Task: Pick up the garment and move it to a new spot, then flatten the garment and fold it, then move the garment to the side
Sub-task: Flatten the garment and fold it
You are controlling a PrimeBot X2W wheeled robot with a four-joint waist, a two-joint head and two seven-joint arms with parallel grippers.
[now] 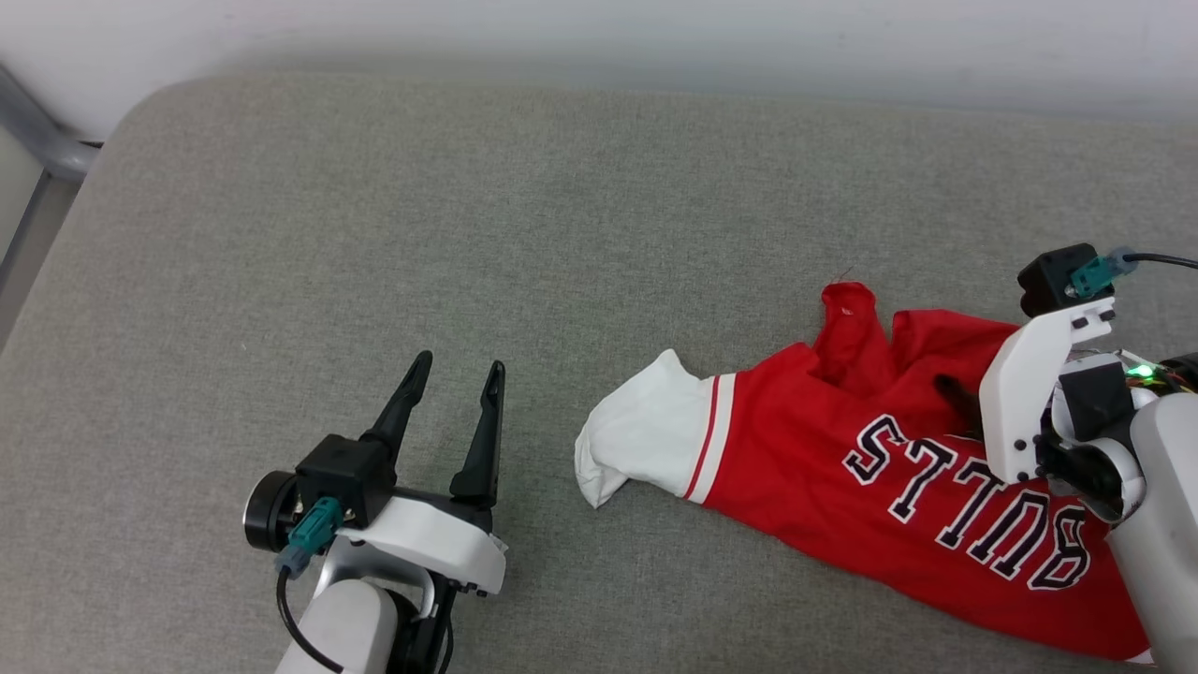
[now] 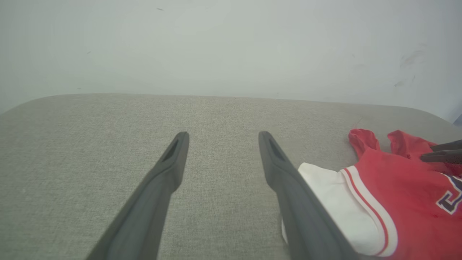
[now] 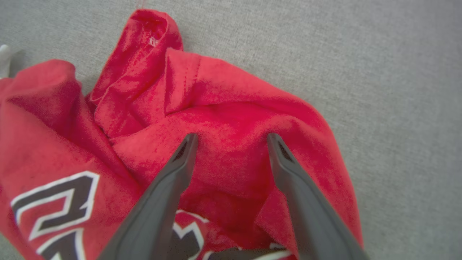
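Along the left edge of the grey woven cushion (image 1: 374, 206) nothing but bare fabric is seen, with a grey metal bar (image 1: 37, 131) beyond its far left corner and a pale wall (image 1: 562, 37) behind the far edge. The left gripper (image 1: 460, 361) is held low near the front edge, left of the middle, its two dark fingers spread wide and nothing held between them. It is judged to be parked there so that the way is left free for the other arm.

Just to its right the white short sleeve of the red jersey garment (image 1: 824, 440) is pointed toward the cushion's middle. The body, with its black white-outlined lettering, is spread crumpled toward the front right corner.

The right gripper (image 3: 232, 135) is poised over a raised red fold on the far side of the garment. Its fingers are wide apart and nothing is gripped; whether the tips touch the cloth cannot be told. This fold is judged to be the chosen pick-up point.

Ample open room for a new spot is offered by the middle and far left of the cushion, whereas little margin is left at the right.
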